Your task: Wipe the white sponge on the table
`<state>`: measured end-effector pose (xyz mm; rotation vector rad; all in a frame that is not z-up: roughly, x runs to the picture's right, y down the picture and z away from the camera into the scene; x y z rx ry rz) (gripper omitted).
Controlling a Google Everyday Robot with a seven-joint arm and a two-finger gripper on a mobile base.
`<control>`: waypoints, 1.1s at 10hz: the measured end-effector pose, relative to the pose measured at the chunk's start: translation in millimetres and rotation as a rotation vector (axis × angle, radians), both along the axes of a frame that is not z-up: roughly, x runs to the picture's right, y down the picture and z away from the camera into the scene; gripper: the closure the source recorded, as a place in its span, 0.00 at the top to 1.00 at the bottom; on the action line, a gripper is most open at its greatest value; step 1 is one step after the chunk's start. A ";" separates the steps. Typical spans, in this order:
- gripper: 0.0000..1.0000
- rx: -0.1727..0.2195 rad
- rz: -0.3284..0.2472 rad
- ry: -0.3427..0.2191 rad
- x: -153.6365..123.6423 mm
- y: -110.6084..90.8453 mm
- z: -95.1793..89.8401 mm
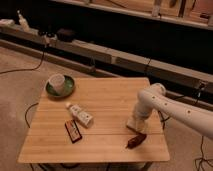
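The light-wood table (105, 102) with a plank-striped top fills the middle of the camera view. My white arm reaches in from the right and bends down to the table's right half. My gripper (135, 120) points down at the tabletop there. An off-white block, the white sponge (133, 125), shows at the gripper's tip, lying on the wood. The gripper hides the sponge's top.
A green plate (68, 90) with a white cup (56, 82) stands at the back left corner. A white labelled bottle (80, 115) lies left of centre, with a dark packet (73, 131) beside it. A brown object (136, 141) lies just in front of the gripper. Cables run on the floor.
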<state>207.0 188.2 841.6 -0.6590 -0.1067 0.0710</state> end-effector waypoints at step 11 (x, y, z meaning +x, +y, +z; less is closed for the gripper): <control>0.22 0.105 0.015 0.021 -33.0 -120.5 78.1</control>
